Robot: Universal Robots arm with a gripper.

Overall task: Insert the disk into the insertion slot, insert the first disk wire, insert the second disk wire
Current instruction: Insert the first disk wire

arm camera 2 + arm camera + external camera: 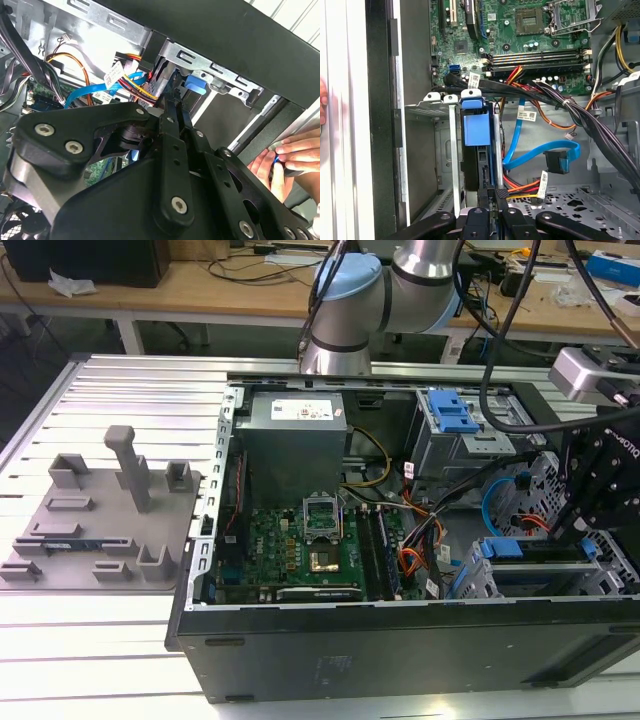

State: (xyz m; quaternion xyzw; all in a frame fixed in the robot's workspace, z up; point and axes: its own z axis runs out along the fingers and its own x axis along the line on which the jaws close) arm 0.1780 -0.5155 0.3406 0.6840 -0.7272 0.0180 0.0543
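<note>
My claw [494,201] was clenched on the black wire plug [502,193], touching the rear edge of the disk [476,127]. The disk sat in the insertion slot [432,102], its long axis running straight ahead of my fingertips.

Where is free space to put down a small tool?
The ribbed aluminium table is bare around the grey plastic fixture plate, at the exterior view's left of the open black computer case. Inside the case, coloured cables crowd the blue-framed disk.
</note>
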